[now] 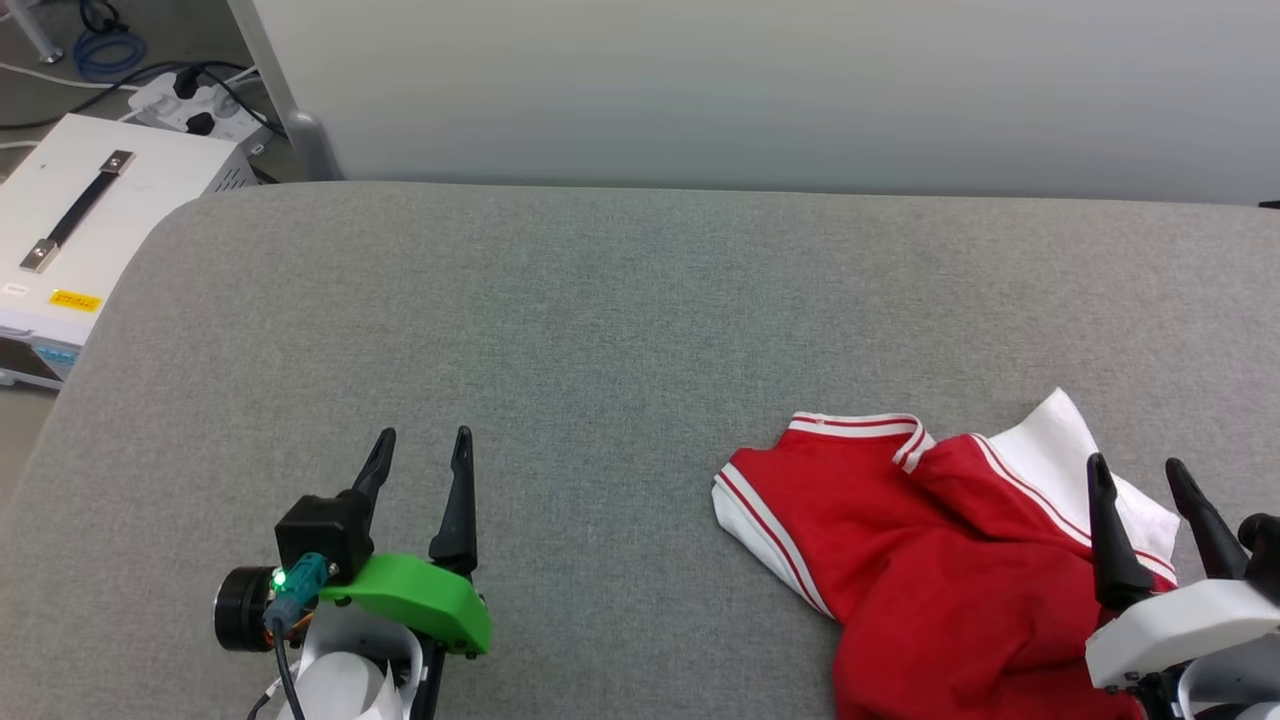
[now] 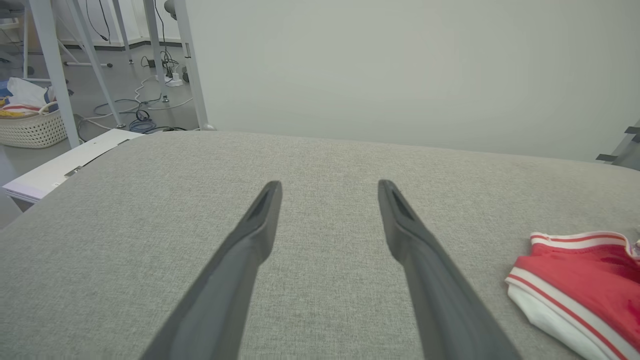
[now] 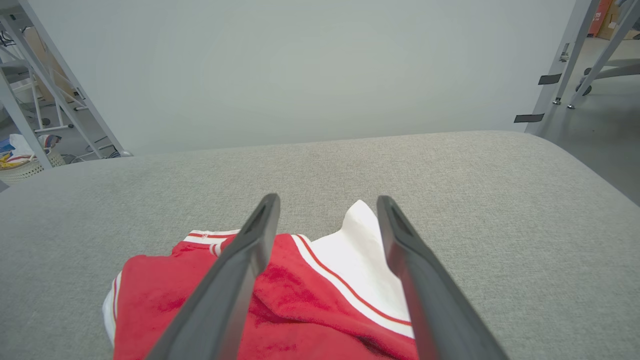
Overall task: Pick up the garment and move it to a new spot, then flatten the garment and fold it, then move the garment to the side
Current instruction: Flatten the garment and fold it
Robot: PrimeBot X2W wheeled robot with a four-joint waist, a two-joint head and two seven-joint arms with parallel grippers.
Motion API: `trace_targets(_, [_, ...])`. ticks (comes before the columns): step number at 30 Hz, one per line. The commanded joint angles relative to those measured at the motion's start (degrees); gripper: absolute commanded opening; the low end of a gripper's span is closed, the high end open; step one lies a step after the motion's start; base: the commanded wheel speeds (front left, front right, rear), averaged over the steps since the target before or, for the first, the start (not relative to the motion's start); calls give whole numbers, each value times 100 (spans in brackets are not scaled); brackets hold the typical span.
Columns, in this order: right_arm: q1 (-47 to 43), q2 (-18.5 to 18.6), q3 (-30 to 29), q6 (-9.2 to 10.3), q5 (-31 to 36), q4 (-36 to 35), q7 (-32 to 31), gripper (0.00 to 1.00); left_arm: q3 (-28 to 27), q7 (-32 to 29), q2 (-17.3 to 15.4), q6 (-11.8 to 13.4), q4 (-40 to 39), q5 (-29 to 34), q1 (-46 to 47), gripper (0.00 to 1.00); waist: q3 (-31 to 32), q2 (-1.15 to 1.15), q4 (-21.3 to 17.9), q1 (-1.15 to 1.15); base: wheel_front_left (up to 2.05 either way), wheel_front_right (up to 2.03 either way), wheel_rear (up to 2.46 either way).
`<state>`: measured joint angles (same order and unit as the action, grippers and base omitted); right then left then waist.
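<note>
Surface: grey fabric-covered tabletop (image 1: 600, 320), backed by a pale panel (image 1: 760, 90).
Garment, position: the red garment (image 1: 900, 560) is found bunched on the robot's near right part of the tabletop, lying loose on the fabric.
Garment, long axis: the heap is seen to run from its far edge toward the robot and out of the lower edge of the head view; its full length cannot be told.
Garment, pointing: a red-and-white striped band (image 1: 855, 425) is turned away from the robot; a striped white cuff (image 1: 760, 520) is turned to the robot's left; a white sleeve (image 1: 1060, 440) rises to a peak on the far right side.
Right gripper (image 1: 1137, 461): held over the garment's right part, jaws spread, no cloth pinched between them; in its wrist view (image 3: 328, 197) the white sleeve is seen between the fingers.
Left gripper (image 1: 424, 436): released, jaws spread over bare tabletop, well apart from the garment (image 2: 585, 280), which lies to its right.
Surroundings: a white case (image 1: 70, 215) with a black handle is noted on the floor beyond the tabletop's left edge.
</note>
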<state>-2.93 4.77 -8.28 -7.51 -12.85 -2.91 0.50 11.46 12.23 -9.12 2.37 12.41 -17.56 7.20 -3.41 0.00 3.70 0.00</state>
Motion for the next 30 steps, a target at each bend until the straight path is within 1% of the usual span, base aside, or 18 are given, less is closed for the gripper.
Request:
trace_targets(1, [-120,-27,22,2,54,-115,-51,100,-8,-11,-53,52,-26,-55,-96,100,42,0,-22,0,0,0,0])
trace_targets(7, [-396,-85,139,2,163,-573,-259,100,13,-111,-97,93,-83,-72,-163,100,117,0,-117,0,0,0,0])
trace_targets(11, [-527,-114,213,2,196,-841,-337,100,164,-436,-129,43,-38,-50,-93,100,110,0,-191,0,0,0,0])
trace_targets(15, [-597,-136,317,2,171,-974,-393,100,585,-1136,-50,-199,103,-31,183,100,55,0,-255,0,0,0,0])
trace_targets(17, [-596,-142,386,2,167,-1018,-411,100,850,-1540,37,-379,189,-33,396,100,-1,0,-310,0,0,0,0])
trace_targets(20, [-554,-145,485,2,162,-1068,-435,100,1149,-2005,161,-567,336,-56,664,100,-111,0,-401,0,0,0,0])
trace_targets(25, [-448,-129,584,2,113,-1125,-422,100,1618,-2646,310,-767,656,-66,1112,100,-337,0,-566,0,0,0,0])
trace_targets(30, [-360,-115,604,2,43,-1132,-378,100,1975,-2989,373,-888,951,-71,1590,100,-581,0,-703,0,0,0,0])
